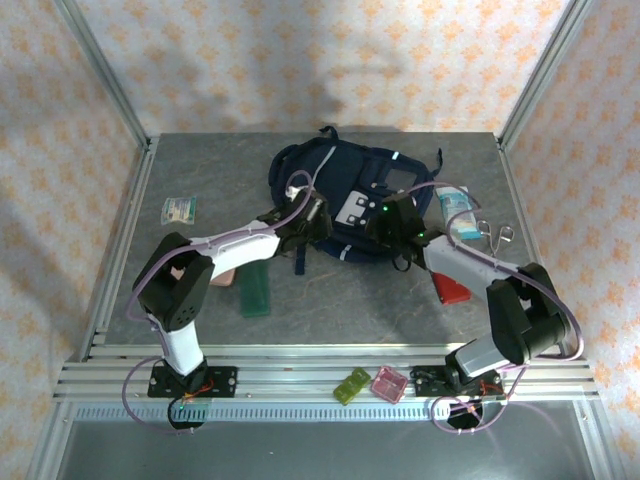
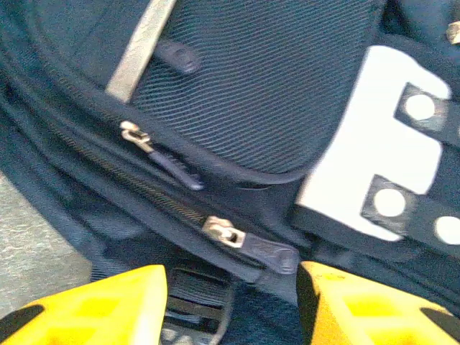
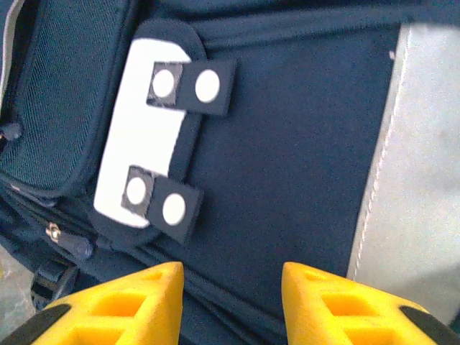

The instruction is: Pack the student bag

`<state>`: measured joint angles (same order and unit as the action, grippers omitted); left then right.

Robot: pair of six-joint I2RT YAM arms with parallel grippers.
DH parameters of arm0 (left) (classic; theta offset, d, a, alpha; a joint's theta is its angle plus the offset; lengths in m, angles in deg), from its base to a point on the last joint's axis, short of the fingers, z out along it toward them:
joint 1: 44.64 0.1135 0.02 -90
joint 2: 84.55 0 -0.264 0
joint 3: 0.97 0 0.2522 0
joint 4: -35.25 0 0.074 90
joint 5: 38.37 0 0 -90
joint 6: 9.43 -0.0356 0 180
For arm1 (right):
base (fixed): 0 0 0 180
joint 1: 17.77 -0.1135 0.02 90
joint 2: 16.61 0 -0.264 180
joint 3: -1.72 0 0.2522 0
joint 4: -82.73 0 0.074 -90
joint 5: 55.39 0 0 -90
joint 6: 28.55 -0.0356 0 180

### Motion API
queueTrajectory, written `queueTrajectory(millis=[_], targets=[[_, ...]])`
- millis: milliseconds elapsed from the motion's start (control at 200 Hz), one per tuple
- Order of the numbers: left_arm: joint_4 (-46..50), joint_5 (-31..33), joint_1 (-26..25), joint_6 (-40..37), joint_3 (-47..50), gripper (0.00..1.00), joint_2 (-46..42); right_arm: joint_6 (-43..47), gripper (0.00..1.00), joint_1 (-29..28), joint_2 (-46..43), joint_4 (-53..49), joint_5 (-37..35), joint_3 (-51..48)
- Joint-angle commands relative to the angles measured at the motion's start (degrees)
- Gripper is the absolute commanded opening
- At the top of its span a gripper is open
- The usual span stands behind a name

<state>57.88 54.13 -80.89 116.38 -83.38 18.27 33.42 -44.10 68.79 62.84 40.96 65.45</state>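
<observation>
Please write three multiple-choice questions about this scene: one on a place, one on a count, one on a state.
1. Where do the scissors lie, relative to the bag? A. left B. right C. on top
2. How many small boxes sit on the front rail? A. one B. two C. four
3. How is the left gripper? A. open B. shut on a zipper pull C. shut on a strap
Key: 1 B, they lie beyond the bag's right edge; 2 B, a green box and a pink box; 3 A, its yellow fingers stand apart, gripping nothing.
</observation>
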Motion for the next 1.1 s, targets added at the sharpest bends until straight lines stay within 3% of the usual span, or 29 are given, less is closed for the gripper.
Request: queueTrajectory(millis=[0,365,591,666,721,801,1096], targets=[[5.51,4.46,-1.16,2.08,-4.78,0.54,3.13,1.34,0.4,-0.13,3.46,-1.69,-4.11,1.61],[18.7,14.44,-3.45,8.06,-17.14,0.53,16.3,-1.06,0.4,-0.13,8.3,3.46,-3.45,-2.58],[19.53,16.95,-3.72,8.12,-18.44,0.53,19.28,-1.62,0.4,-0.04,7.37,4.61,-3.19,-4.57],[20.58,17.36,-3.67,7.27,-19.66,0.47,20.1,-1.84,0.4,0.05,7.23,4.89,-3.28,-5.05],[21.45,17.83,-3.65,6.75,-20.37,0.36,20.01,-1.94,0.4,0.13,7.21,5.05,-3.19,-5.32],[21.55,18.18,-3.57,5.88,-19.77,0.28,18.52,-2.05,0.4,0.12,7.3,5.16,-3.29,-5.67],[19.91,17.63,-1.29,3.38,-11.53,0.24,8.68,-2.49,0.4,0.29,6.73,5.33,-3.45,-6.47]])
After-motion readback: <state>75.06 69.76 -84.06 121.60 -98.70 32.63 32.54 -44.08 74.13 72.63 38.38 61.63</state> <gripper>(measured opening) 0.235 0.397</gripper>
